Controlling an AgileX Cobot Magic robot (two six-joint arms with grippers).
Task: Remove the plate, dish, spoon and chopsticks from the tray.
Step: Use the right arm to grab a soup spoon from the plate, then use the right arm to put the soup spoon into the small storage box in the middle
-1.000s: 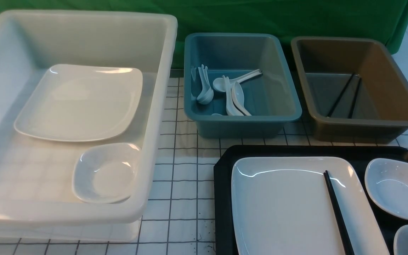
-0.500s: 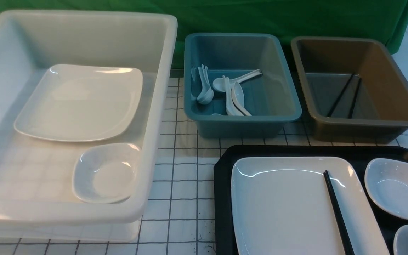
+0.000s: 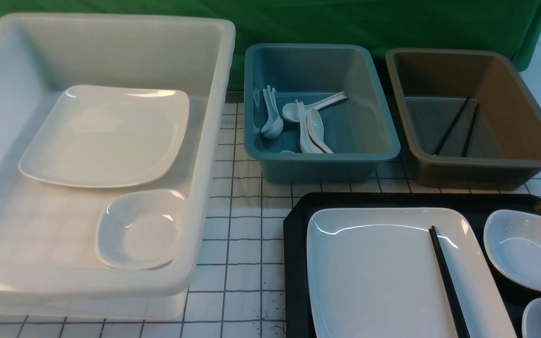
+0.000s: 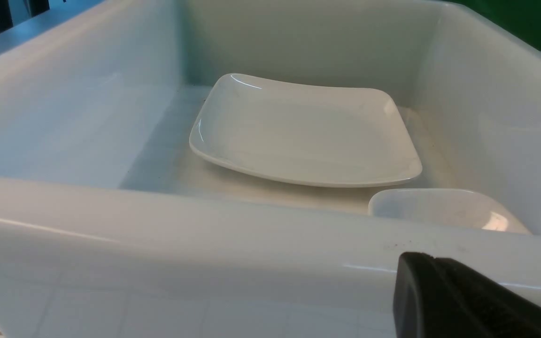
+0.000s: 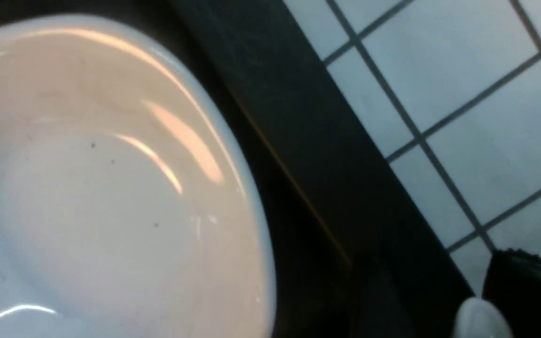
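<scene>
Front view shows you the large glossy white plate (image 3: 374, 281) on the black plastic tray (image 3: 294, 263), thin black chopsticks (image 3: 446, 281) across it; your left claw (image 4: 444, 295) is closed, while the right claw (image 5: 514, 286) is part open.

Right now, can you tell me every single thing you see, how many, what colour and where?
tray: one, black, near right.
plate: one, white, on the tray.
chopsticks: one pair, black, across the plate's right side.
dishes: two, white, on the tray right of the plate.
white bin: one, left; holds a second plate and a small dish, both white.
blue bin: one, back middle; holds several white spoons.
brown bin: one, back right; holds two black sticks.
table cover: one, white with a dark grid.
cloth: one, green, behind.
left fingers: black, shut, by the white bin.
right fingers: black, at the tray's edge.
</scene>
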